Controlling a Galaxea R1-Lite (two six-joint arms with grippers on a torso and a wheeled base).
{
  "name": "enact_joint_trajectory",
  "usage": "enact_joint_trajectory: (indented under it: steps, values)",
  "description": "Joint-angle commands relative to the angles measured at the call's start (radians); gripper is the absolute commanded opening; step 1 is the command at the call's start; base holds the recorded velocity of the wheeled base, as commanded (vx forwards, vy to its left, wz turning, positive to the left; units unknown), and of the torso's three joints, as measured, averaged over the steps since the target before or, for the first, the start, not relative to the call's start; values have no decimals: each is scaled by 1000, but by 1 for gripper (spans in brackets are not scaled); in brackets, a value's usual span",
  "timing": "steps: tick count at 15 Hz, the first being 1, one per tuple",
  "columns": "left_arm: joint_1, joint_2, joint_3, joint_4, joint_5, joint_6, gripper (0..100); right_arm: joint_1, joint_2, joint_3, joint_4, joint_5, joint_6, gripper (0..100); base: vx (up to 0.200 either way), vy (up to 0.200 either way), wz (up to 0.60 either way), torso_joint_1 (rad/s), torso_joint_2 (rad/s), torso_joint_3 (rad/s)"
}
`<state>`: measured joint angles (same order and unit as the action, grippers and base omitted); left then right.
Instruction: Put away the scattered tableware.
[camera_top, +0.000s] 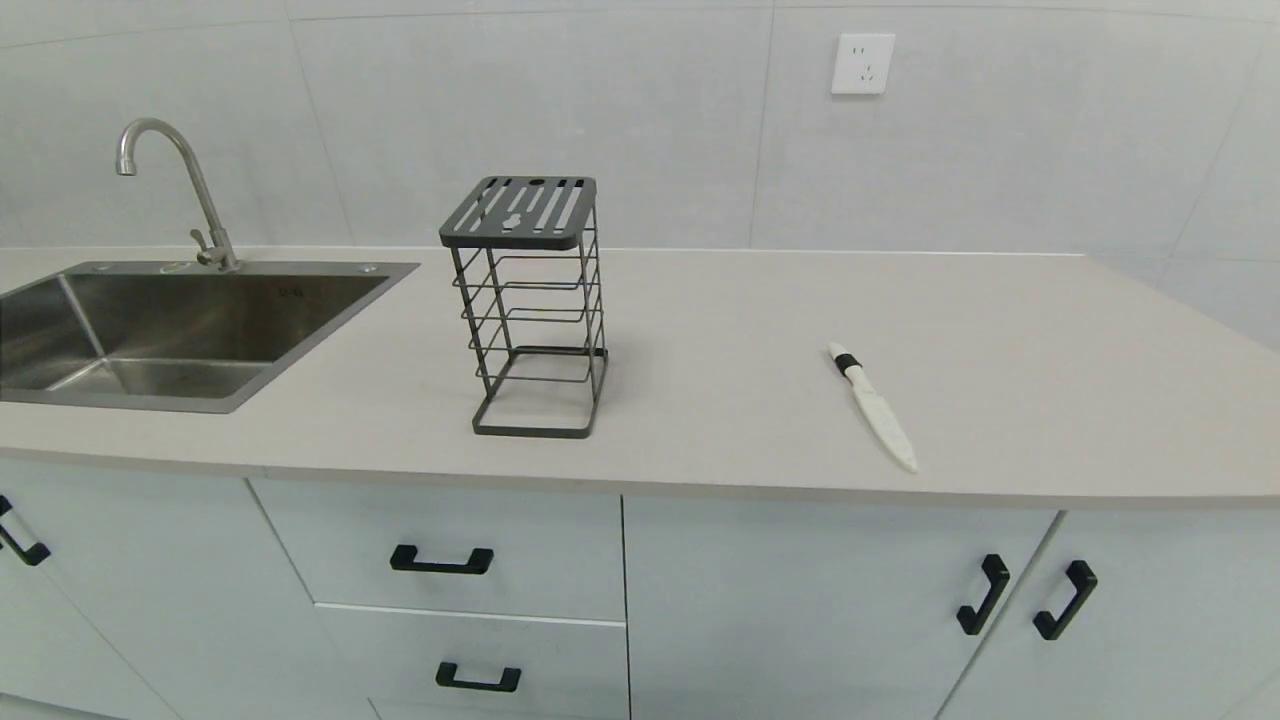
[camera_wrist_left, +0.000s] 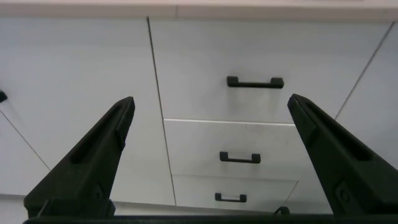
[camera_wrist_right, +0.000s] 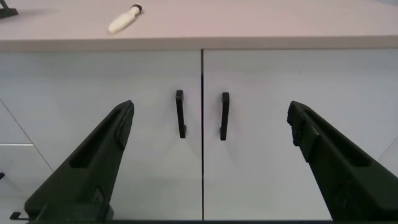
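White knife with a black band lies flat on the pale grey table, its pointed end close to the front edge. It is well apart from the black wire rack with a slotted top, with a broad stretch of table between them. Left jaws stand wide apart, holding nothing, before white drawers with black handles. Right jaws, equally wide and holding nothing, face two white cabinet doors. The right wrist view catches the knife at the table edge above them.
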<state>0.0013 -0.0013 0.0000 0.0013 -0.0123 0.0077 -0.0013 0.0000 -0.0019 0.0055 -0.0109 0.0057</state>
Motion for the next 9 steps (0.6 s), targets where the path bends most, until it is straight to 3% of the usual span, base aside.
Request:
enact_joint_trajectory:
  steps: [1, 9]
  values:
    - [0, 1, 0, 0, 0, 0, 100, 0, 2, 0, 1, 0, 0, 100, 0, 0, 0, 442, -491, -217]
    - [0, 1, 0, 0, 0, 0, 100, 0, 2, -1, 1, 0, 2, 100, 0, 0, 0, 308, -503, -241]
